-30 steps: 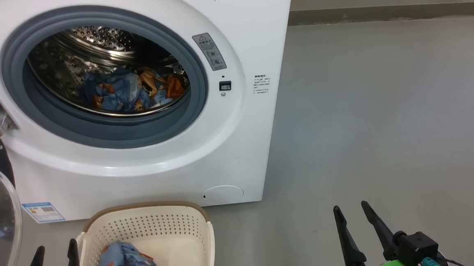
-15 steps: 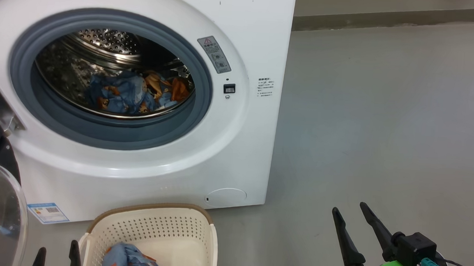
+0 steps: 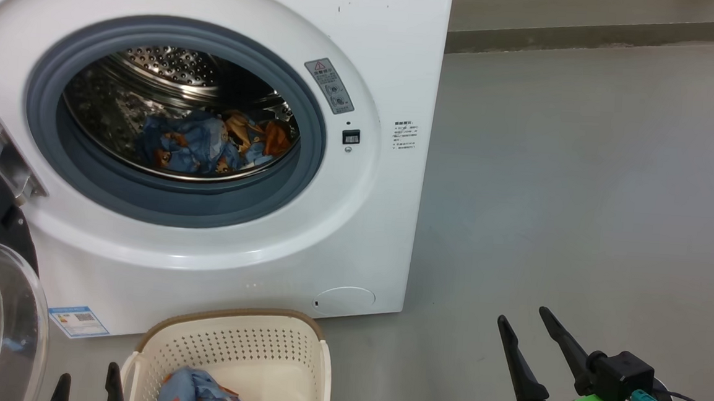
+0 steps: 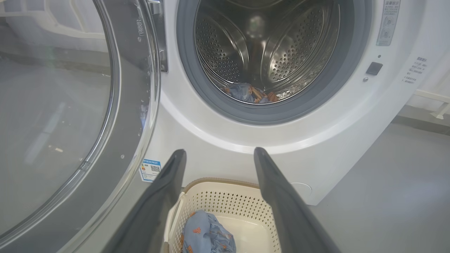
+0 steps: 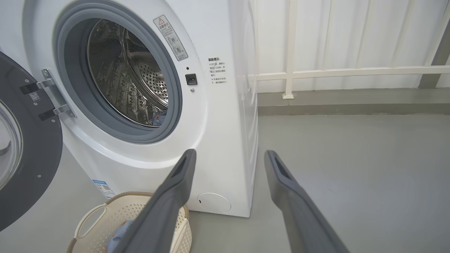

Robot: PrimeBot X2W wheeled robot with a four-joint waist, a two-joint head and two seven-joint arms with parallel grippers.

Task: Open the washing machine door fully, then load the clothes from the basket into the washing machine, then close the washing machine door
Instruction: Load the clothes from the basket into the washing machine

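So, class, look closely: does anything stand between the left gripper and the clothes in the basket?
Nothing visible does. The left gripper is open near the basket, and the clothes lie uncovered inside it.

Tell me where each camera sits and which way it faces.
Head view: on the head, looking forward and down at the white front-loading washing machine and cream perforated plastic basket; left gripper and right gripper show at the bottom.
Left wrist view: above the basket, facing the perforated steel drum beside the open round glass door; its own fingers show.
Right wrist view: right of the machine, looking at its front at an angle; own fingers show.
Shared: both wrist views see the basket and the drum.
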